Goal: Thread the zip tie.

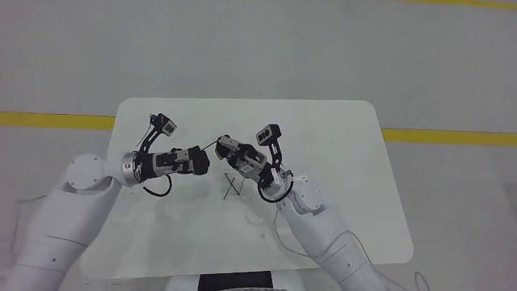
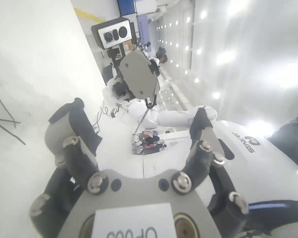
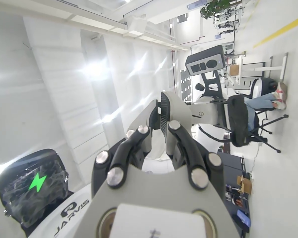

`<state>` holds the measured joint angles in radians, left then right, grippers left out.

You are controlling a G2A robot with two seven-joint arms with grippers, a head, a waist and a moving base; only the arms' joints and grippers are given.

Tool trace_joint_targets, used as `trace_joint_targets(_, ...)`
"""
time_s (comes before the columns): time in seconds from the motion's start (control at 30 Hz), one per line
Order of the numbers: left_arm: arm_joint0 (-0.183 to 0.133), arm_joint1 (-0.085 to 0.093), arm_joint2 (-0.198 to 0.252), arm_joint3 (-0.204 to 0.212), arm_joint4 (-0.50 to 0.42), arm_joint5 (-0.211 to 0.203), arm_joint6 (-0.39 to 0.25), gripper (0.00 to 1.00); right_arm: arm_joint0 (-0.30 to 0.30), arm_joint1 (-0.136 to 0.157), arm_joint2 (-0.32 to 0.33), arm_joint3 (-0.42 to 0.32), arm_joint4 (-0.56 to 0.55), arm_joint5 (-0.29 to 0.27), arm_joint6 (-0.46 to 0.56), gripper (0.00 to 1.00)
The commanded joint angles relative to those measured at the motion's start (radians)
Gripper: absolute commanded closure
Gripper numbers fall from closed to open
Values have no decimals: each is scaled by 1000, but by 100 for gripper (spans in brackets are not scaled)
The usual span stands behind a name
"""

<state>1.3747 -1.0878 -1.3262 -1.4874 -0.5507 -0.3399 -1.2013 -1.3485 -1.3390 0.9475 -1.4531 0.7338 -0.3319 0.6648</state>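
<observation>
Grippers close together above the table's (image 1: 339, 129) middle
Right gripper (image 1: 225, 147) clamps the zip tie (image 2: 142, 118); left gripper's (image 1: 201, 160) jaws stand wide. Loose ties (image 1: 233, 186) lie just beneath, every edge well away.

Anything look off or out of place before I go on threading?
Nothing damaged or spilled. Two things worth noting: the left gripper has its jaws wide open and empty, so the zip tie hangs from the right gripper alone. Spare zip ties lie crossed on the table below them.
</observation>
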Motion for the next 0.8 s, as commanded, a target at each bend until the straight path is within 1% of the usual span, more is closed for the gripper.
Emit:
trace_joint_targets(0.0,4,-4,4,-4,-10,0,27,0,-1,-5,-8,0,-2,-8,-37,100)
trace_joint_targets(0.17,9,-19,6,-16,-25,0,75,0,-2,-18,-28,4,0,-8,-107,100)
trace_joint_targets(0.3,5,-34,7,-9,-24,0,93,0,-1,-27,-38,8,2,-8,-144,100)
trace_joint_targets(0.4,3,-45,4,-6,-19,0,105,0,-1,-30,-39,13,0,-7,-152,100)
trace_joint_targets(0.67,3,-46,3,-6,-17,0,105,0,0,-31,-37,14,-5,-8,-156,100)
trace_joint_targets(0.77,6,-45,8,-19,-5,8,136,0,-6,-29,-33,2,-43,7,-166,100)
